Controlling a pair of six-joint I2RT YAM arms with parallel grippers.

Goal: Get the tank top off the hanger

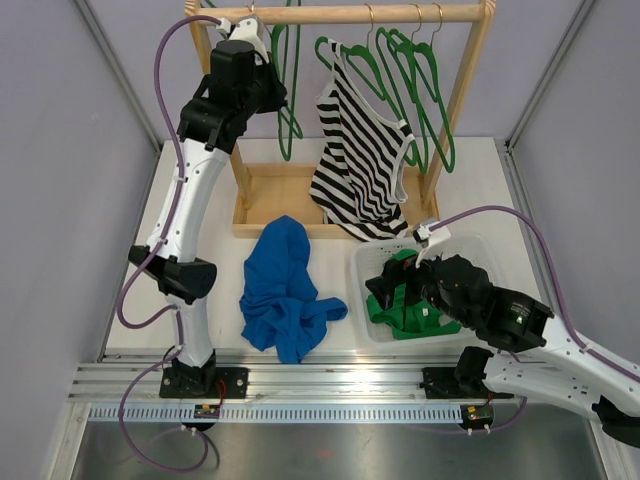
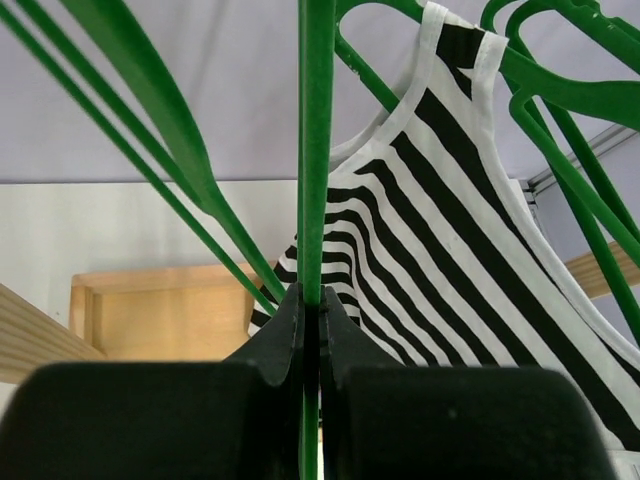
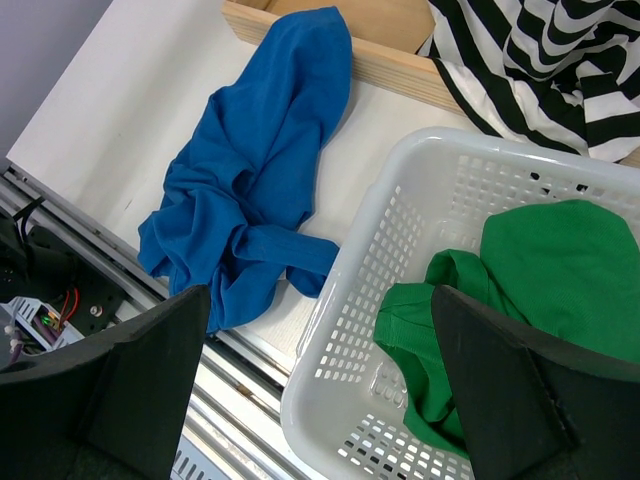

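At the rack's point(image 1: 340, 13) 11 o'clock: my left claw point(image 2: 311, 305) clamped on a green hanger point(image 2: 317, 150), probably steadying it; tank top point(image 1: 360, 150) at its 2 o'clock; right claw point(image 3: 320, 340) wide open, empty, over basket point(image 3: 360, 270).

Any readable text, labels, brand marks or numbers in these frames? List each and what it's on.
None readable in any view.
striped tank top: stripes only, no print or tag showing.
green hanger: plain, no marking.
blue garment, green garment, white basket: no label visible.
small circuit board by the rail: any marking too small to read.
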